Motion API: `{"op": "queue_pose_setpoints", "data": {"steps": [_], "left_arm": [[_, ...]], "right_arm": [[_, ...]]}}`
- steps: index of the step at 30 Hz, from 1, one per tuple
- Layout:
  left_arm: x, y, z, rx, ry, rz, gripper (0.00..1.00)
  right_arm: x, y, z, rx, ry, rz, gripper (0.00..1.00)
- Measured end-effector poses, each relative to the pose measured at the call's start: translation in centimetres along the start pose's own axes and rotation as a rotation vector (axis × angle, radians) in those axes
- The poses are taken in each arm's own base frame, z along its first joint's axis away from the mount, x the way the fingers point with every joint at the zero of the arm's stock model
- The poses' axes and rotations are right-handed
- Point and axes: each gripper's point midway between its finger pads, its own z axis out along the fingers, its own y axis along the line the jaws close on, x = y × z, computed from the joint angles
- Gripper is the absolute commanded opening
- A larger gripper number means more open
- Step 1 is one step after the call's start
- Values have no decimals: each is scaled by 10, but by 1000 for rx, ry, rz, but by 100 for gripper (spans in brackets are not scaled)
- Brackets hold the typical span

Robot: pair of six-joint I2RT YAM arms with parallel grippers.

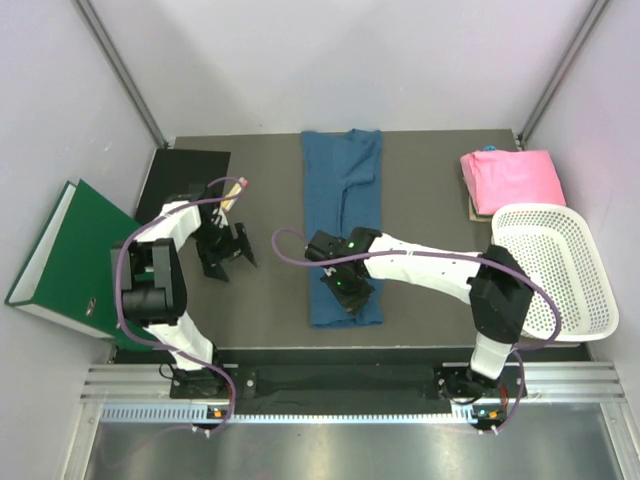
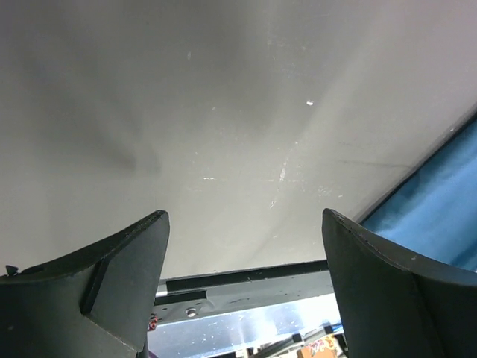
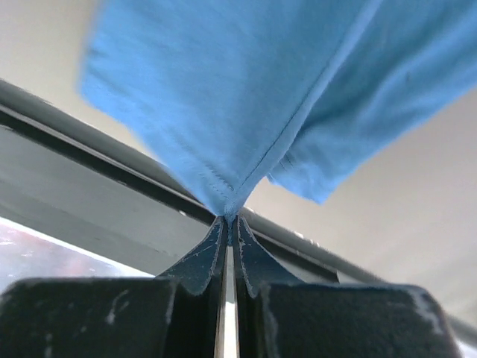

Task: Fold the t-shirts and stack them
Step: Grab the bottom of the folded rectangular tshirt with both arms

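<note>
While the blue shirt (image 1: 343,200) lies as a long folded strip down the middle of the counter (image 1: 260,300), our right fingers (image 3: 212,257) are pinched together on a corner of its near end. A stitched seam is caught between the tips, and the cloth fans out from them. Our left fingers (image 2: 123,276) stand wide apart, holding nothing, over bare counter just left of the shirt. We see the pink shirt (image 1: 512,178) folded at the far right corner, just beyond the basket (image 1: 590,290). A binder (image 1: 70,250) lies off the counter's left edge.
</note>
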Motion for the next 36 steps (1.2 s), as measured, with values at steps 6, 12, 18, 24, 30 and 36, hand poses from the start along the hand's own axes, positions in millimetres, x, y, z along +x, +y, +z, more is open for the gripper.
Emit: {"op": "queue_pose_setpoints", "data": {"steps": [6,12,18,24,30,36], "left_arm": [[3,1,4,2,18,-5,89],[17,3,11,14,52,-11,86],[53,-23,11,104,43,59,84],[110,-84,21,250,47,196,83],[157,-110,46,297,110,194,81],[188,-132,60,315,129,209,75]], "right_arm": [[40,-15,19,57,127,50,61],[35,-22,12,91,91,89,88],[9,-51,-34,0,-166,277,81],[34,-112,-26,-113,-288,606,78],[59,-96,16,-252,-192,668,74],[54,-82,28,-356,-208,683,68]]}}
